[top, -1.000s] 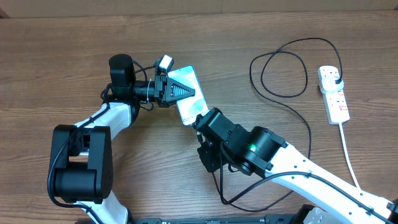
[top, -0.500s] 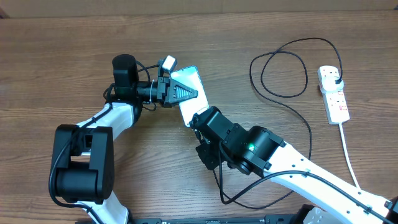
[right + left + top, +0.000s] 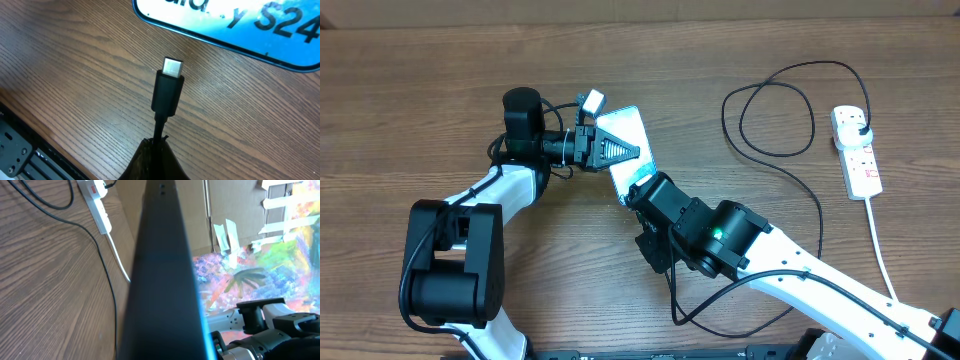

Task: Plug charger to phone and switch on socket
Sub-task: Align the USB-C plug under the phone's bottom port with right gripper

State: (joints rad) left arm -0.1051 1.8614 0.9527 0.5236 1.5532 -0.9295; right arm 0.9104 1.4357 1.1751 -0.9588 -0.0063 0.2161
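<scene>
Right wrist: right gripper (image 3: 157, 152) pinches the thin black charger cable (image 3: 167, 92), silvery plug tip near the slim blue-glowing phone (image 3: 235, 25), itself clamped in the left gripper (image 3: 617, 150).

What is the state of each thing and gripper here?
phone: screen lit, not plugged in
charger: tip free, near the phone; other end in the socket
socket: switch too small to tell
left gripper: shut on the phone
right gripper: shut on the charger, behind its tip
</scene>
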